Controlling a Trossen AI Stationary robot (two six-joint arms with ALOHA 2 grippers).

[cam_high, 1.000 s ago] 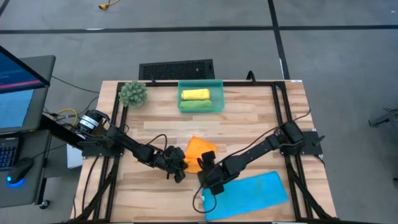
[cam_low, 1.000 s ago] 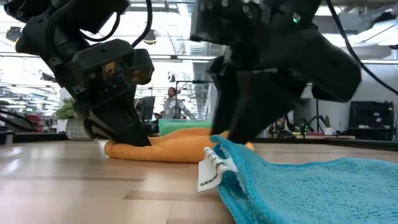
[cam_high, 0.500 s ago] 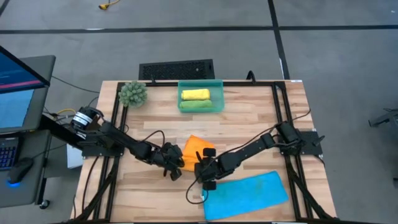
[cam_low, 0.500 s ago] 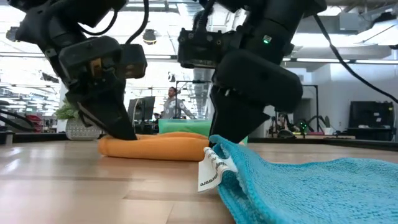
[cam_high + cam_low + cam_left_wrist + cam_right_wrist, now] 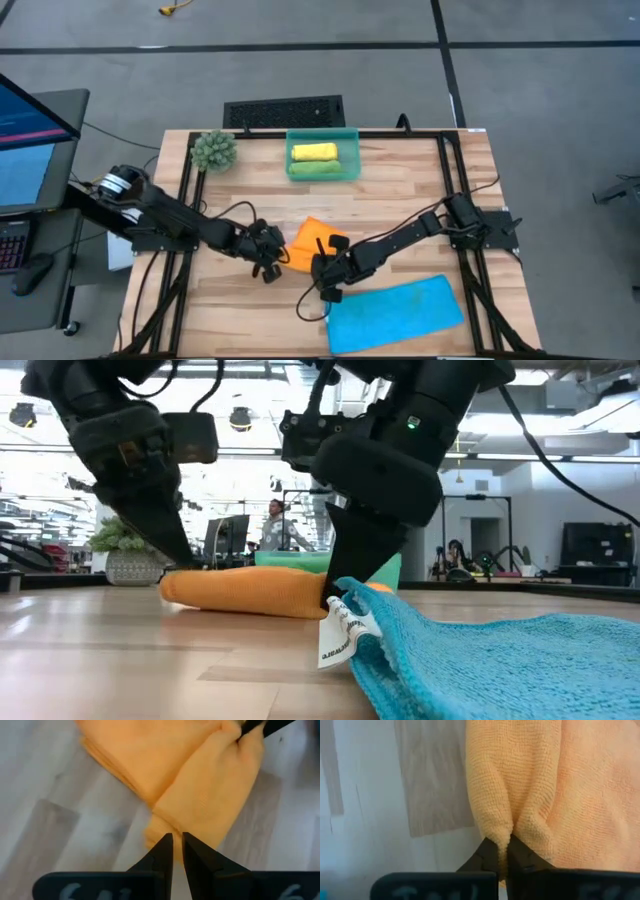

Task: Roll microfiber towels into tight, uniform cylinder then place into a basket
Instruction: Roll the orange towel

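Orange towel (image 5: 312, 243): lies at centre frame of the high view, partly folded on the bench (image 5: 400, 205), between the two end effectors.
Right end effector (image 5: 322, 275): narrow, clamped on a pinch of the orange towel's edge; the right wrist view shows cloth puckered between the fingers.
Left end effector (image 5: 270, 263): narrow, tips at the towel's other corner; the left wrist view shows cloth at the tips, a thin hold at best.
Risk, slip: the thin pinch may pull free under tension, leaving a loose, uneven roll.
Risk, snag: the blue towel (image 5: 396, 314), lower right, lies just beside the right end effector and could be dragged along.
Risk, collision: both end effectors work close together.
Basket (image 5: 323, 156): upper centre, holding the yellow roll (image 5: 312, 151) and the green roll (image 5: 320, 168).
Writing: white tag (image 5: 338, 632) on the blue towel, print too small to read.
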